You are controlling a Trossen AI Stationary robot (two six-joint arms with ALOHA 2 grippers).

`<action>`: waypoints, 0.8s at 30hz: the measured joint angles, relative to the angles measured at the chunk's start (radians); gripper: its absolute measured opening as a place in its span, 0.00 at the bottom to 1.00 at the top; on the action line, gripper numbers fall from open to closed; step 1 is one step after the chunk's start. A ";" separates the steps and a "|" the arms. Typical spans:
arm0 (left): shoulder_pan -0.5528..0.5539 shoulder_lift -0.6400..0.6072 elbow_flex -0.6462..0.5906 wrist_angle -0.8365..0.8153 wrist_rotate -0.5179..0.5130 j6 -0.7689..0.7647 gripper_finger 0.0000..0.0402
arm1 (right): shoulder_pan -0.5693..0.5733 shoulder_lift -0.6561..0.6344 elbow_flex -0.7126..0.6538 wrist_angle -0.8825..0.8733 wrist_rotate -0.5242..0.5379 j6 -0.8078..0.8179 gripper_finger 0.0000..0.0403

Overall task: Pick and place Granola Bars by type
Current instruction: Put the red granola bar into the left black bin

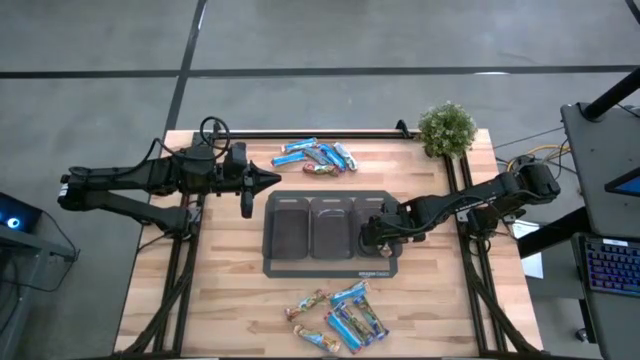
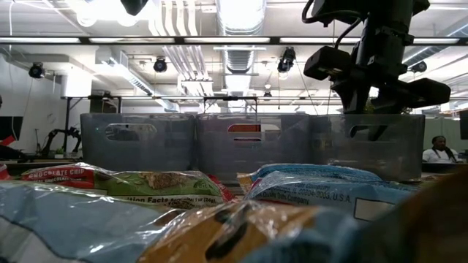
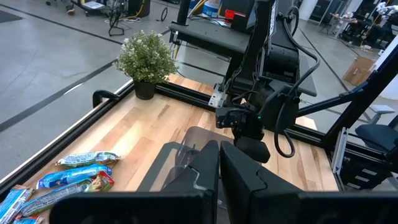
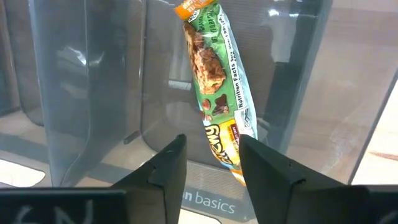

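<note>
Hovering over the right-hand compartment of the grey three-bin organizer (image 1: 330,268), the right claw (image 4: 211,163) has its fingers spread, and a green-and-orange granola bar (image 4: 217,87) sits just past them inside that bin, leaning against the clear wall. The left claw (image 1: 270,180) hangs off the organizer's upper-left corner, fingers pressed together with nothing in them. Other granola bars lie on the bench (image 1: 220,290) in two piles: a far pile (image 1: 316,156) beyond the organizer, and a near pile (image 1: 338,318) in front of it.
</note>
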 joint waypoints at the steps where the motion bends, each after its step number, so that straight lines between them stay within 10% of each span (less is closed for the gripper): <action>1: 0.000 0.000 0.000 0.000 0.000 0.000 0.00 | 0.000 0.000 0.000 0.000 0.000 -0.001 0.31; 11: 0.000 0.000 0.000 0.000 0.000 0.023 0.00 | 0.000 0.000 0.001 0.007 -0.002 -0.065 0.04; 24: 0.000 0.000 0.000 0.049 -0.001 0.044 0.00 | -0.003 -0.008 0.197 0.007 0.005 -0.488 0.02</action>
